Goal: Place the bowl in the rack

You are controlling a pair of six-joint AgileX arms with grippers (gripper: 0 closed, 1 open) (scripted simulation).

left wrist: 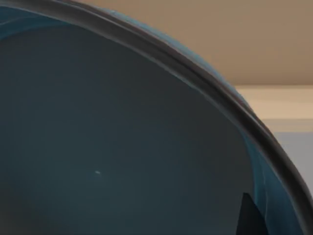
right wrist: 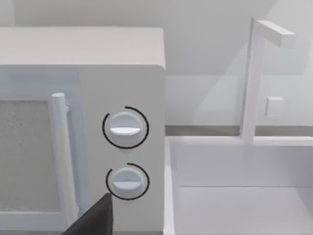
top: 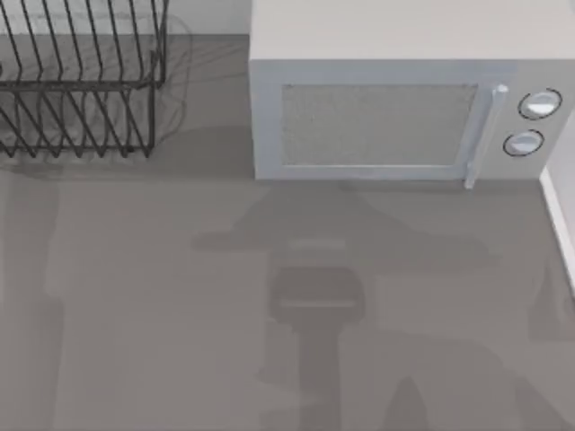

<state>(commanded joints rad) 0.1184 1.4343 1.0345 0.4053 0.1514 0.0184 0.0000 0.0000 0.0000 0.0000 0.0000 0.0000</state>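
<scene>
Blue glazed bowl (left wrist: 122,147) sits v. close to left wrist cam, prob rigid, slick, chip-prone, so grip at rim; jaws' state can't tell either arm; rack (top: 81,81) far-left on counter (top: 180,314).

Rack (top: 81,81) at table's (top: 180,314) far left; microwave (top: 404,99) far right, apart from it. Bowl (left wrist: 122,147) close before left wrist camera.

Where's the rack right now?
The rack stands at the far left corner of the table in the top view, to the left of the microwave, with a gap between them.
</scene>
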